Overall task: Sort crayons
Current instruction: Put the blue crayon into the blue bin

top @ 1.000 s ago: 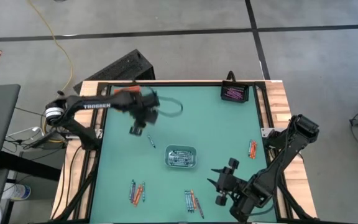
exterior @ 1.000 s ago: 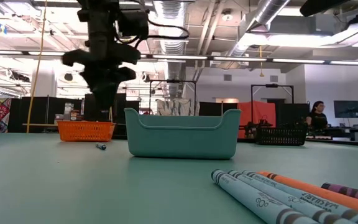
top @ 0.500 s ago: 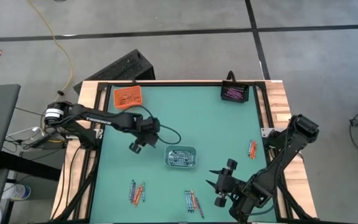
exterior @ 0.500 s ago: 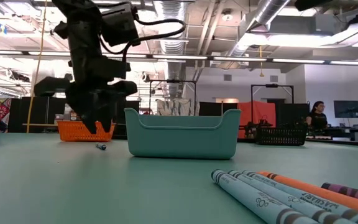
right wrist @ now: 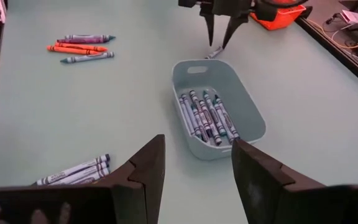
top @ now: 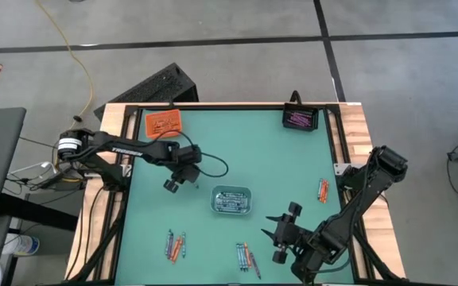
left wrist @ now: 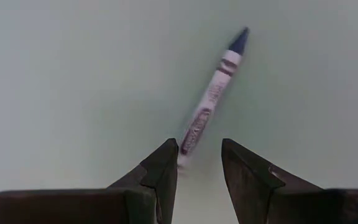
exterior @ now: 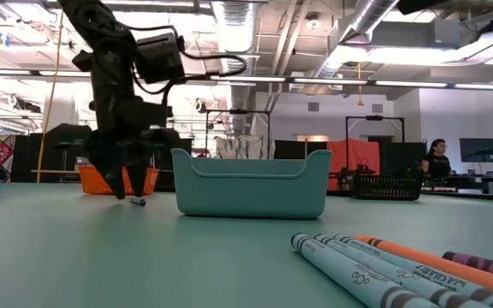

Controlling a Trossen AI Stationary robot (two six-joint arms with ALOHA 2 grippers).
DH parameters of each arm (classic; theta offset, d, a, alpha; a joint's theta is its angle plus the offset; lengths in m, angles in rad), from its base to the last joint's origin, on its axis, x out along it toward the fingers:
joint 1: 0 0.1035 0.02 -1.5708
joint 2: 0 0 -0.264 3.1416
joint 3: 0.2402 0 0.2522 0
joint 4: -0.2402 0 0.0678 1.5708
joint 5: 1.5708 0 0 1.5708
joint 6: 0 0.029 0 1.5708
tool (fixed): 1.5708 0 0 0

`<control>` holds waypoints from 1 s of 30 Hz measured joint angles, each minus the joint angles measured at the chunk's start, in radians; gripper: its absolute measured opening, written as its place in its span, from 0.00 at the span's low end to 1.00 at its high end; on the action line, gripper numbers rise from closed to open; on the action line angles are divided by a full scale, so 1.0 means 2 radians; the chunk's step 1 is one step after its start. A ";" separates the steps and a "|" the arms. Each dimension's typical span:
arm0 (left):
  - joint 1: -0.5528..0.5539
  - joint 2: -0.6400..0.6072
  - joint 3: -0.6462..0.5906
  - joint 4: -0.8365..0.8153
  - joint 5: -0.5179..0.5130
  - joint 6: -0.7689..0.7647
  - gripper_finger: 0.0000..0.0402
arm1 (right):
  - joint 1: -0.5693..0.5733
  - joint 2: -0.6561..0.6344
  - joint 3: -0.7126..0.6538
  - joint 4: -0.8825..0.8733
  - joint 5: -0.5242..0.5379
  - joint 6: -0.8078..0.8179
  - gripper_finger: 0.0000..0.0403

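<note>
- Now the left gripper point(left wrist: 199, 163) is open, low over a blue crayon point(left wrist: 211, 102) by the tub point(top: 231, 202).
- Right gripper point(right wrist: 196, 163) waits open near the table's point(top: 277, 159) front edge.

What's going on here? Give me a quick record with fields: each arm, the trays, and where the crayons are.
left gripper: open, low over a lone blue crayon lying on the table, not gripping it
right gripper: open, empty, waiting at the near right
grey tray: mid-table, holds blue crayons
orange tray: far left corner
black tray: far right corner, holds purple crayons
loose crayons: mixed bunch near left, mixed bunch near middle, orange ones at the right edge
</note>
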 joint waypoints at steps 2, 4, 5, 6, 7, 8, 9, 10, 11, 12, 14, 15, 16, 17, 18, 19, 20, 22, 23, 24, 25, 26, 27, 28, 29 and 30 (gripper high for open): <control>0.004 0.000 -0.009 0.009 0.000 -0.005 0.28 | 0.000 0.000 0.000 0.001 0.000 0.000 0.44; 0.007 0.000 -0.016 0.019 0.001 -0.011 0.28 | 0.000 0.000 0.000 0.002 0.000 0.000 0.44; 0.008 -0.001 -0.019 0.023 0.001 -0.014 0.28 | 0.000 0.000 0.000 0.002 0.000 0.000 0.44; 0.009 -0.001 -0.022 0.027 0.002 -0.017 0.28 | 0.000 0.000 0.000 0.002 0.000 0.000 0.44; 0.009 -0.001 -0.022 0.027 0.002 -0.019 0.28 | -0.001 0.000 0.000 0.002 0.000 0.000 0.44; 0.009 -0.001 -0.022 0.027 0.002 -0.024 0.28 | -0.002 0.000 0.000 0.002 0.000 0.000 0.44; 0.009 -0.001 -0.022 0.027 0.001 -0.030 0.27 | -0.003 0.000 0.000 0.001 0.000 0.000 0.44; 0.009 -0.001 -0.022 0.027 0.001 -0.032 0.26 | -0.003 0.000 0.000 0.002 0.000 0.000 0.44; 0.009 -0.001 -0.022 0.027 0.001 -0.036 0.25 | -0.003 0.000 0.000 0.002 0.000 0.000 0.44; 0.009 -0.001 -0.022 0.027 0.001 -0.039 0.22 | -0.003 0.000 0.000 0.002 0.000 0.000 0.44; 0.009 -0.001 -0.022 0.025 0.002 -0.039 0.16 | -0.003 0.000 0.000 0.002 0.000 0.000 0.44; 0.009 -0.001 -0.022 0.025 0.002 -0.038 0.12 | -0.003 0.000 0.000 0.003 0.000 0.000 0.44; 0.009 -0.001 -0.022 0.025 0.002 -0.036 0.08 | -0.003 0.000 0.000 0.003 0.000 0.000 0.44; 0.009 0.000 -0.022 0.025 0.002 -0.035 0.04 | -0.003 0.000 0.000 0.003 0.000 0.000 0.44; 0.009 -0.001 -0.022 0.025 0.002 -0.036 0.03 | -0.004 0.000 0.000 0.003 0.000 0.000 0.44; 0.009 -0.001 -0.022 0.025 0.002 -0.036 0.02 | -0.005 0.000 0.000 0.004 0.000 0.000 0.44; 0.009 -0.001 -0.022 0.025 0.002 -0.036 0.02 | -0.006 0.000 0.000 0.005 0.000 0.000 0.44; 0.009 -0.001 -0.022 0.025 0.003 -0.040 0.01 | -0.006 0.000 0.000 0.005 0.000 0.000 0.44; 0.009 0.000 -0.020 0.024 0.003 -0.045 0.01 | -0.007 0.000 0.000 0.005 0.000 -0.001 0.44; 0.010 0.000 -0.018 0.021 0.003 -0.048 0.01 | -0.007 0.000 0.000 0.006 0.000 -0.005 0.44; 0.010 0.001 -0.015 0.017 0.003 -0.052 0.01 | -0.008 0.000 0.000 0.008 0.000 -0.010 0.44; 0.009 0.001 -0.010 0.010 0.003 -0.057 0.01 | -0.009 0.000 0.000 0.010 0.000 -0.013 0.44; 0.009 0.001 -0.005 0.003 0.000 -0.060 0.01 | -0.009 0.000 0.000 0.011 0.000 -0.013 0.44; 0.008 0.001 0.002 -0.005 -0.001 -0.064 0.00 | -0.010 0.000 0.000 0.010 0.000 -0.014 0.44; 0.006 0.001 0.009 -0.011 -0.001 -0.067 0.00 | -0.011 0.000 0.000 0.010 0.000 -0.016 0.44; 0.002 0.001 0.016 -0.018 -0.001 -0.067 0.00 | -0.013 0.000 0.000 0.011 0.000 -0.019 0.44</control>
